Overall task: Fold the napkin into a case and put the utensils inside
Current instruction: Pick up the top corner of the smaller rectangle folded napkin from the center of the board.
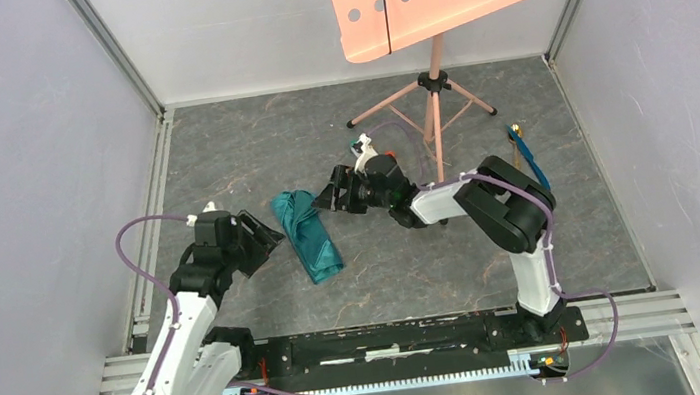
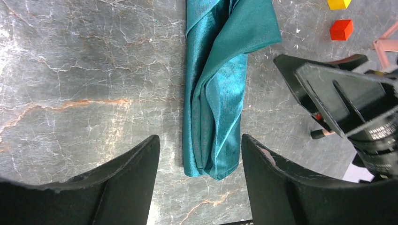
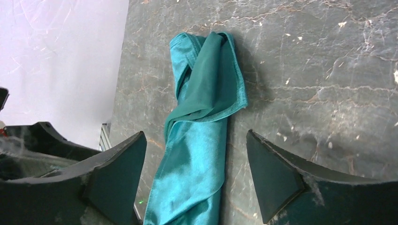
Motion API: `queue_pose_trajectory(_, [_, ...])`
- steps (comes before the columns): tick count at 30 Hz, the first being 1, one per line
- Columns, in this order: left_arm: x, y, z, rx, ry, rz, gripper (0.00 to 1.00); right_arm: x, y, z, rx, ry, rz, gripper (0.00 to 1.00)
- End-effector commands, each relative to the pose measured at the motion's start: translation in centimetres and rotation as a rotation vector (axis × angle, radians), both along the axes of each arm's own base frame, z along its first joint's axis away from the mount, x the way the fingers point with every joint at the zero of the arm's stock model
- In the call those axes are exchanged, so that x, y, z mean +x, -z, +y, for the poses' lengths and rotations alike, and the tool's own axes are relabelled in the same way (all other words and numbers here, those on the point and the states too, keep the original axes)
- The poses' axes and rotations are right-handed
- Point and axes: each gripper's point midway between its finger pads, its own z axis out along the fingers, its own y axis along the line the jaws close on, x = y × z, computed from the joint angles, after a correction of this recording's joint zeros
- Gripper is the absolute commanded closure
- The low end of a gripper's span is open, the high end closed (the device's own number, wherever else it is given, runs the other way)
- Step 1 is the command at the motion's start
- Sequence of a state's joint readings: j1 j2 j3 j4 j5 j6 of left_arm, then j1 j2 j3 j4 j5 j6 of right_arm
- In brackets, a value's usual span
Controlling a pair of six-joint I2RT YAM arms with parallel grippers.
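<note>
Napkin [image 1: 308, 235]: folded into a slim strip, laid on the table [image 1: 249, 149] between both grippers; folding is judged largely done.
Left gripper [image 2: 199, 143]: jaws spread, nothing held.
Right gripper [image 3: 195, 138]: jaws spread, nothing held.
Utensils [image 1: 527, 161]: set well apart at the table's right edge, not yet inserted.

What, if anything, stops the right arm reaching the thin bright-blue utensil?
Likely nothing, so yes: the thin bright-blue utensil lies uncovered beside that arm's elbow, and the right gripper is open and empty.

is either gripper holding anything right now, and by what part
Nothing is held. The left gripper and right gripper both stand open, and the folded napkin lies loose between them, not clamped.
</note>
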State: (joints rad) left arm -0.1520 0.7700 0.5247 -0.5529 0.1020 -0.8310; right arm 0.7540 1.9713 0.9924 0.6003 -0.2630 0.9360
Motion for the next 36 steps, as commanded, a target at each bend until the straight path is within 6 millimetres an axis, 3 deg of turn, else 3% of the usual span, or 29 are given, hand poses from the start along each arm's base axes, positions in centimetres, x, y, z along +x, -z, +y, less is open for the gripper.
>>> queue_pose_trajectory(1, [0.6, -1.4, -0.4, 0.007, 0.056, -0.048, 0.29, 1.4, -1.5, 2.2, 0.128, -0.020, -0.024, 0.19])
queue_pose_trajectory(9, [1.8, -3.0, 0.0, 0.062, 0.086, -0.071, 0.27, 2.4, -0.6, 3.1, 0.126, -0.019, -0.030, 0.36])
queue_pose_trajectory(20, [2.7, -3.4, 0.0, 0.087, 0.113, -0.061, 0.25, 3.2, 0.1, 3.8, 0.111, -0.023, -0.022, 0.55])
queue_pose_trajectory(31, [5.1, -4.1, 1.3, 0.220, 0.203, 0.042, 0.19, 4.5, -1.3, 4.5, 0.018, -0.077, -0.137, 1.00])
queue_pose_trajectory(36, [7.2, -3.9, 1.0, 0.230, 0.253, 0.083, 0.21, 5.5, -1.9, 5.4, -0.068, -0.138, -0.201, 1.00])
